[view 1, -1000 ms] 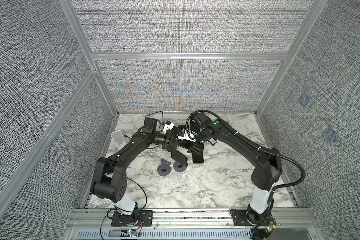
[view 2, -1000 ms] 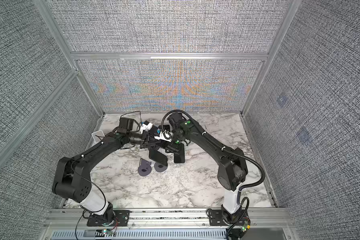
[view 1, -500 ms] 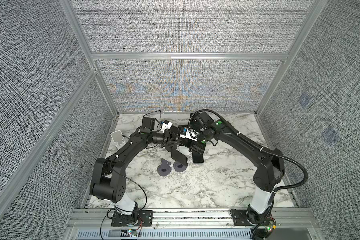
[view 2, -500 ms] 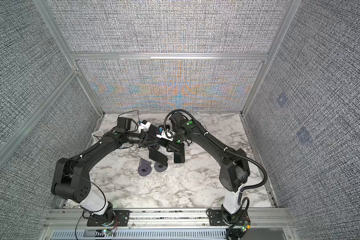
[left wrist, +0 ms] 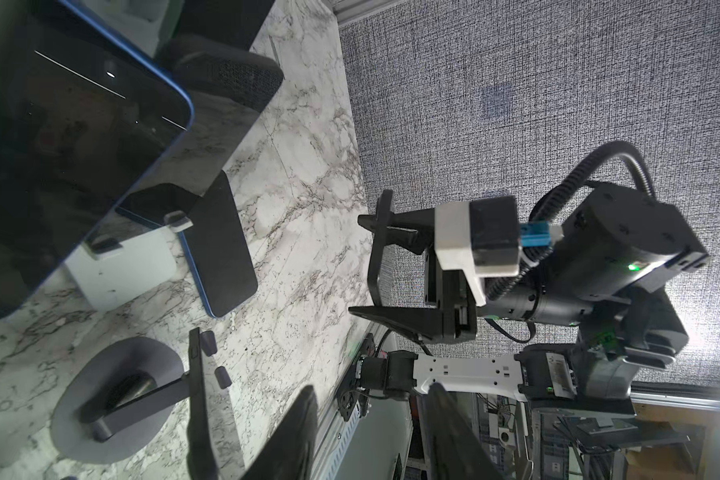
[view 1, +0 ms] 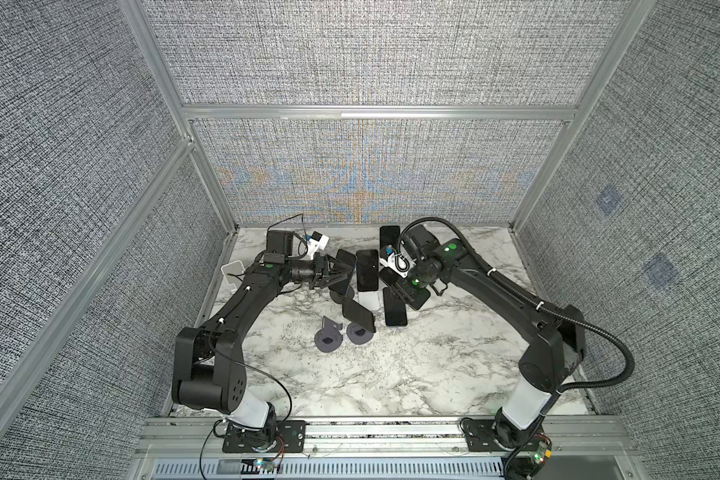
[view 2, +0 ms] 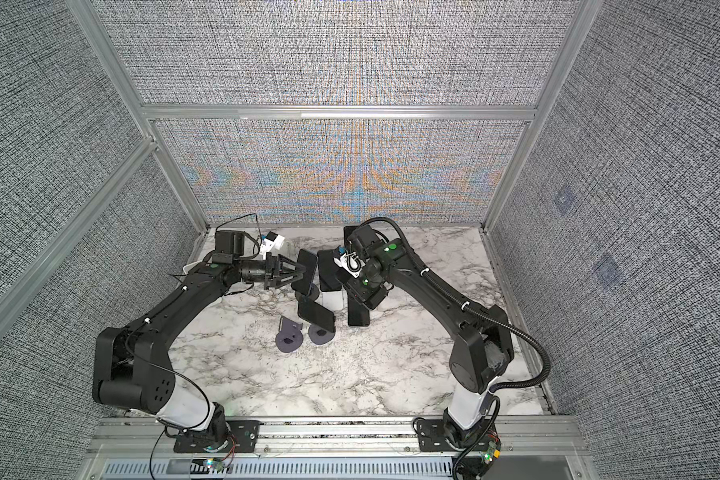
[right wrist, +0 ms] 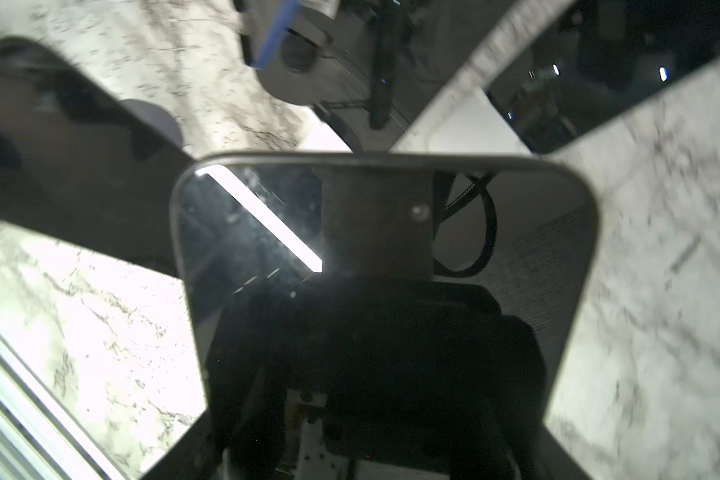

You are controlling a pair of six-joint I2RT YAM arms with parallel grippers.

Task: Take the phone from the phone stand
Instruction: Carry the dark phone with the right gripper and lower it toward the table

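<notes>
— The top views?
— High at the front, looking down on the whole tabletop (view 1: 412,374); nearly the same picture.
— The wrists?
— Close. Left, rolled sideways, faces the right arm (left wrist: 599,266); right sits nearly against a phone (right wrist: 383,324).

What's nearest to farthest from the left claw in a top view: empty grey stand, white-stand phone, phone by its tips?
1. Phone by its tips, at the left claw.
2. White-stand phone, to its right.
3. Empty grey stand, out front.

Marble tabletop (view 1: 350,374), woven walls (view 1: 371,54), aluminium frame (view 1: 375,112)
</notes>
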